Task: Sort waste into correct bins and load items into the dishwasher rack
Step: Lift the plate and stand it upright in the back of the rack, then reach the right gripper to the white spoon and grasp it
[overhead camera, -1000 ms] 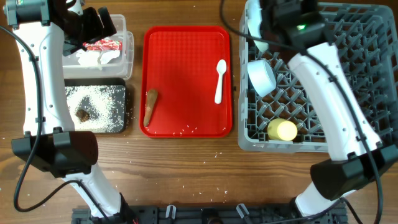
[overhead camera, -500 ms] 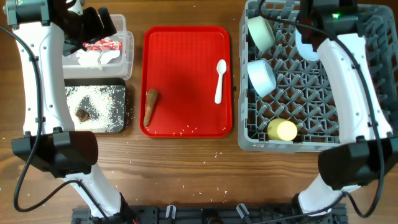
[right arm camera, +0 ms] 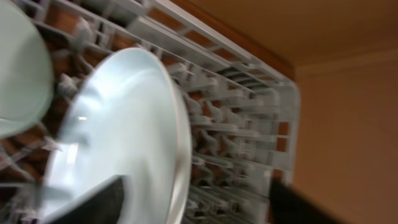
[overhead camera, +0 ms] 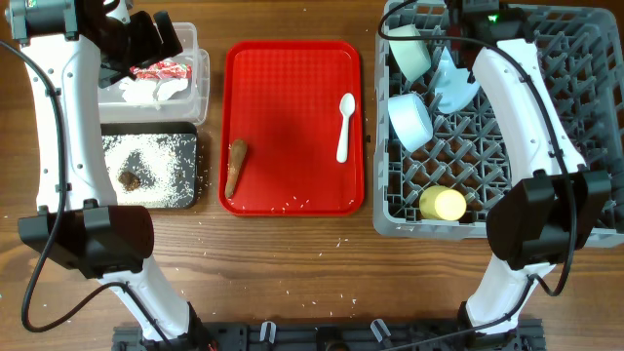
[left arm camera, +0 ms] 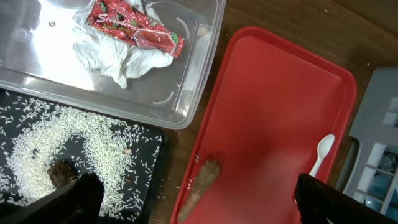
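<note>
Over the wooden desk's [overhead camera: 292, 255] left side, the left pincer [left arm camera: 199, 183] hangs wide open above a clear plastic tub [overhead camera: 201, 68] holding a red-and-white printed wrapper [overhead camera: 161, 70]. Rightward, a round pale-blue plate [overhead camera: 453, 86] leans in the grey plastic grid rack [overhead camera: 546, 175], between the spread jaws of the right pincer [right arm camera: 199, 193].

Tray [overhead camera: 292, 97] red; rack [overhead camera: 585, 68] grey; plate [overhead camera: 453, 83] pale-blue; cup [overhead camera: 444, 204] yellow; wrapper [overhead camera: 161, 70] red-and-white; bin [overhead camera: 198, 146] black.

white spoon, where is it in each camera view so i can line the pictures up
Overhead: the white spoon lies just right of centre, on the right side of the red tray.
Left wrist: lower right, near the tray's right rim.
Right wrist: not in it.
Shared landmark: the grey rack, beside the spoon.
</note>
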